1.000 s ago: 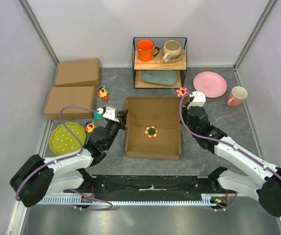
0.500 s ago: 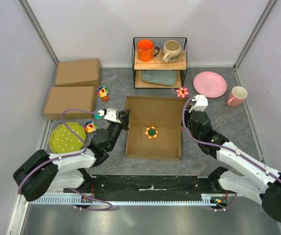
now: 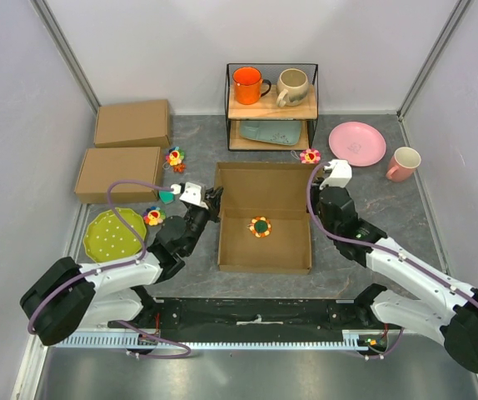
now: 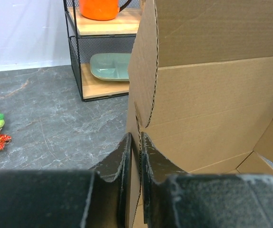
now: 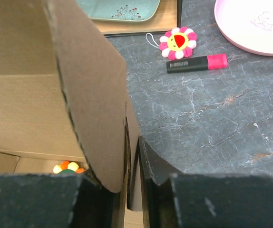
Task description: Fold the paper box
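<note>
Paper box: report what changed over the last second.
The paper box slid slightly to the right. The left end effector moved with it and the right end effector stayed about where it was, each still pinching a side wall. Nothing was let go. Everything around it stayed put.

Open paper box (image 3: 282,243) between left tool (image 3: 215,199) and right tool (image 3: 314,190)
</note>
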Controlling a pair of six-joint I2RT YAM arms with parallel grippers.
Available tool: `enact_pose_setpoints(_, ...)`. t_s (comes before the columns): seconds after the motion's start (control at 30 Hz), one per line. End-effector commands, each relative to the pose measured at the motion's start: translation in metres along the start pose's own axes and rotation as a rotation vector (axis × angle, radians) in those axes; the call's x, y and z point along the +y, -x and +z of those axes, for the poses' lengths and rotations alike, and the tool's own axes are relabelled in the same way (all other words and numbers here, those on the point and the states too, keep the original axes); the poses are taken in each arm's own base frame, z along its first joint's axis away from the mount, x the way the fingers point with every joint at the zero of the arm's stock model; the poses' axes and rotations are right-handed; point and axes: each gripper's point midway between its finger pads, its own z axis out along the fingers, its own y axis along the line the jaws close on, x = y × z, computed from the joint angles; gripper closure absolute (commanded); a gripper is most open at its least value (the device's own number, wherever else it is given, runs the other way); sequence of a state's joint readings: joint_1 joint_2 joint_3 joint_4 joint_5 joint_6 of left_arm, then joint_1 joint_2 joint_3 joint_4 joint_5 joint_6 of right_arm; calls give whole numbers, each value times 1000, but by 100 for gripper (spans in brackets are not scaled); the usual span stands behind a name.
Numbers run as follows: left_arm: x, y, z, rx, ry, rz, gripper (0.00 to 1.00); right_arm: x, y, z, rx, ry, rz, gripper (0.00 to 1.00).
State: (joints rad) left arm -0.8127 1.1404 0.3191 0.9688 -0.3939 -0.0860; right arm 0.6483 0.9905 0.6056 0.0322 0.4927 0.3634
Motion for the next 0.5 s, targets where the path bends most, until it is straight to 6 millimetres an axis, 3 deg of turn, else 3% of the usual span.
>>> enact_pose_setpoints(0.0, -21, 13, 9, -25, -61, -80, 85, 29, 11, -6, 26, 75, 66, 78)
enact_pose_setpoints(0.47, -39, 24, 19, -7, -17, -186, 85, 28, 6, -7, 49, 29, 85, 70)
